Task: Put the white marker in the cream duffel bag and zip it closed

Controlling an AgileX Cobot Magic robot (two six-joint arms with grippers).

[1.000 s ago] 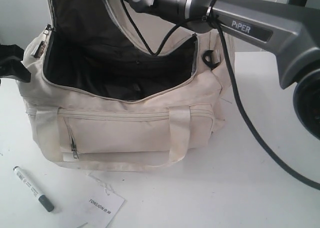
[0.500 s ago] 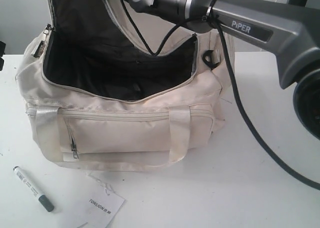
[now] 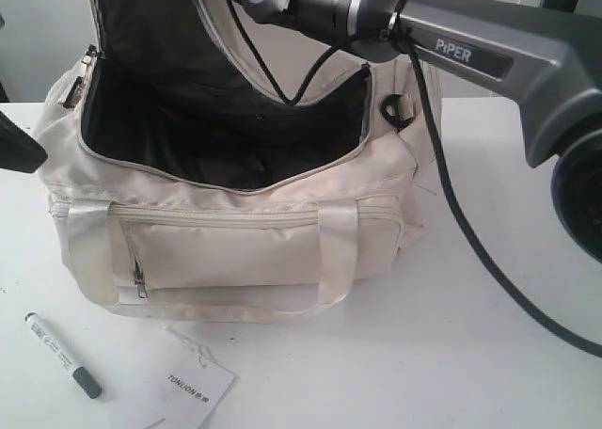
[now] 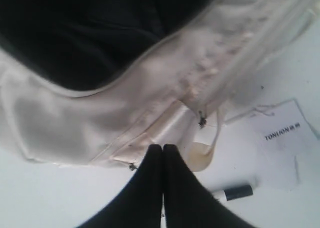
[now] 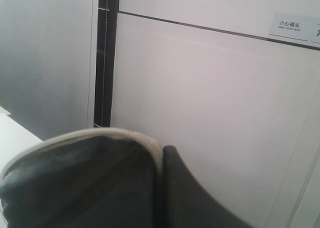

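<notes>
The cream duffel bag (image 3: pixel 235 241) stands on the white table with its top open and its dark lining showing. Its flap (image 5: pixel 125 135) is lifted, and my right gripper (image 5: pixel 162 150) is shut on the flap's cream edge; in the exterior view only the right arm (image 3: pixel 451 48) shows above the bag. The white marker (image 3: pixel 61 354) lies on the table in front of the bag's left end, dark cap (image 4: pixel 237 192) toward the front edge. My left gripper (image 4: pixel 162 147) is shut and empty, hovering over the bag's left end above the marker, and shows as a dark shape (image 3: pixel 14 142) in the exterior view.
A white paper TONLION tag (image 3: pixel 193 384) lies on the table right of the marker, tied to the bag by a thin string. A black cable (image 3: pixel 470 231) hangs from the right arm across the bag's right end. A pale wall panel (image 5: pixel 225 98) stands behind.
My left gripper stayed still beside the bag's left end. The bag, marker and right arm stay put.
</notes>
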